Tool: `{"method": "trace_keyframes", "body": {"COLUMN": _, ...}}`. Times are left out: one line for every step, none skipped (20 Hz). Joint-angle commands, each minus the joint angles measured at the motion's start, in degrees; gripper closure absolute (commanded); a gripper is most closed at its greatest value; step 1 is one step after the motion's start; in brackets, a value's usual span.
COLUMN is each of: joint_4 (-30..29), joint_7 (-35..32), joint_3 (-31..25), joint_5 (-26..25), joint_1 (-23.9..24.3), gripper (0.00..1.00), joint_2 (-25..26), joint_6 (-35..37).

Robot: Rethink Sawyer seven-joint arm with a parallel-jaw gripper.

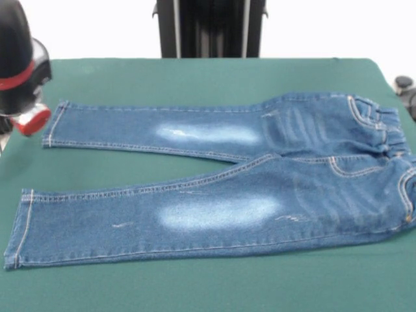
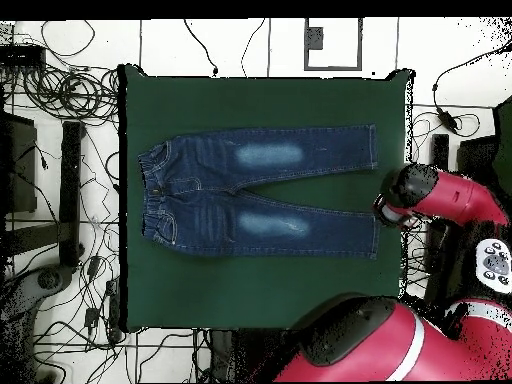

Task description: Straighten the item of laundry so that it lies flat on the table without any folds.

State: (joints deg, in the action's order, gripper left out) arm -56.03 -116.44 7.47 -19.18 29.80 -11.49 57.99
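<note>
While parked off surface [image 1: 195, 75] edge, claw [image 2: 388, 212] state impossible to tell; nothing seen held. Jeans [image 1: 214, 179] spread flat mid-surface, legs splayed, hems nearest claw, waistband at far end. Long axis running straight away from claw. Looks nearly done; any remaining reach goes hem-first.

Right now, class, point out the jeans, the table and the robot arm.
jeans [image 1: 214, 211]: front view, faded patch on nearer leg.
table [image 1: 195, 75]: front view, bare green cloth.
arm [image 2: 455, 195]: overhead view, red link.
</note>
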Motion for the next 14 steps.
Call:
{"method": "trace_keyframes", "body": {"joint_4": 5.2, "joint_7": 3.2, "joint_3": -1.0, "joint_5": -4.0, "joint_1": -1.7, "gripper": 1.0, "joint_2": 2.0, "joint_6": 0.5}}
{"method": "trace_keyframes", "body": {"joint_4": 6.1, "joint_7": 3.2, "joint_3": -1.3, "joint_5": -4.2, "joint_1": -1.6, "gripper": 1.0, "joint_2": 2.4, "joint_6": 0.7}}
{"method": "trace_keyframes", "body": {"joint_4": 5.4, "joint_7": 2.8, "joint_3": -1.4, "joint_5": -4.2, "joint_1": -1.6, "gripper": 1.0, "joint_2": 2.2, "joint_6": 0.6}}
{"method": "trace_keyframes", "body": {"joint_4": 4.5, "joint_7": 2.3, "joint_3": -1.4, "joint_5": -4.1, "joint_1": -1.6, "gripper": 1.0, "joint_2": 2.1, "joint_6": 0.1}}
{"method": "trace_keyframes", "body": {"joint_4": 4.2, "joint_7": 2.1, "joint_3": -1.6, "joint_5": -3.9, "joint_1": -1.6, "gripper": 1.0, "joint_2": 2.1, "joint_6": 0.1}}
{"method": "trace_keyframes", "body": {"joint_4": 3.4, "joint_7": 1.8, "joint_3": -1.7, "joint_5": -3.8, "joint_1": -1.7, "gripper": 1.0, "joint_2": 1.9, "joint_6": -0.5}}
{"method": "trace_keyframes", "body": {"joint_4": 3.6, "joint_7": 1.7, "joint_3": -1.9, "joint_5": -3.7, "joint_1": -1.6, "gripper": 1.0, "joint_2": 2.1, "joint_6": -0.4}}
{"method": "trace_keyframes", "body": {"joint_4": 3.2, "joint_7": 1.5, "joint_3": -2.0, "joint_5": -3.6, "joint_1": -1.7, "gripper": 1.0, "joint_2": 2.1, "joint_6": -0.6}}
{"method": "trace_keyframes", "body": {"joint_4": 3.8, "joint_7": 1.6, "joint_3": -2.1, "joint_5": -3.4, "joint_1": -1.6, "gripper": 1.0, "joint_2": 2.4, "joint_6": -0.3}}
{"method": "trace_keyframes", "body": {"joint_4": 3.8, "joint_7": 1.8, "joint_3": -2.6, "joint_5": -3.1, "joint_1": -1.4, "gripper": 1.0, "joint_2": 2.6, "joint_6": -0.6}}
{"method": "trace_keyframes", "body": {"joint_4": 4.2, "joint_7": 2.3, "joint_3": -3.4, "joint_5": -2.5, "joint_1": -1.1, "gripper": 1.0, "joint_2": 2.7, "joint_6": -0.4}}
{"method": "trace_keyframes", "body": {"joint_4": 4.1, "joint_7": 2.8, "joint_3": -3.8, "joint_5": -2.1, "joint_1": -1.0, "gripper": 1.0, "joint_2": 2.6, "joint_6": 0.1}}
{"method": "trace_keyframes", "body": {"joint_4": 3.9, "joint_7": 3.6, "joint_3": -4.5, "joint_5": -1.4, "joint_1": -0.9, "gripper": 1.0, "joint_2": 2.4, "joint_6": 0.8}}
{"method": "trace_keyframes", "body": {"joint_4": 2.9, "joint_7": 3.9, "joint_3": -5.4, "joint_5": -0.4, "joint_1": -0.6, "gripper": 1.0, "joint_2": 1.8, "joint_6": 1.2}}
